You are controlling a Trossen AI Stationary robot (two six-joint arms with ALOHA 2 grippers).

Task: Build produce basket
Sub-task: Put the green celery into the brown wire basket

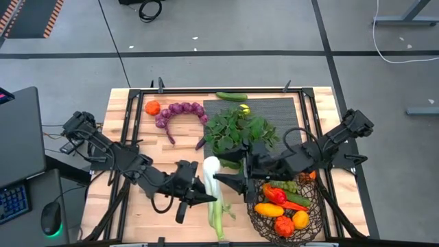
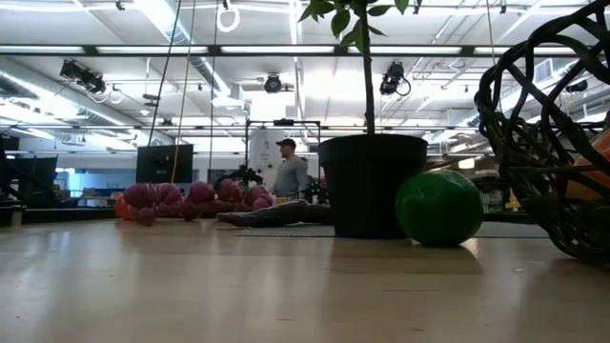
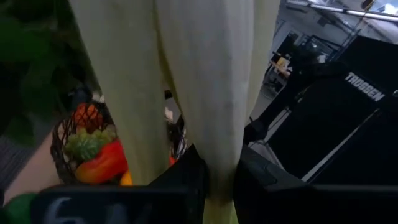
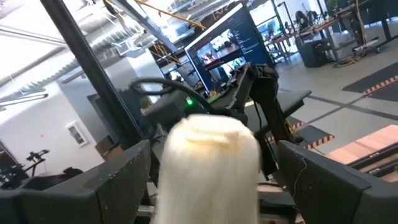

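High view: our left hand (image 1: 206,197) holds the leek (image 1: 214,199) just left of the basket (image 1: 286,209). Our right hand (image 1: 230,180) is wide around its white end. Letting go early could drop it.

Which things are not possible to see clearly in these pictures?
- Left gripper: its contact on the leek is covered by the arm in the high view.
- Right gripper: no touch with the leek's white end can be confirmed.
- Basket: cut by the low view's edge.
- Lower basket contents: hidden under top produce.
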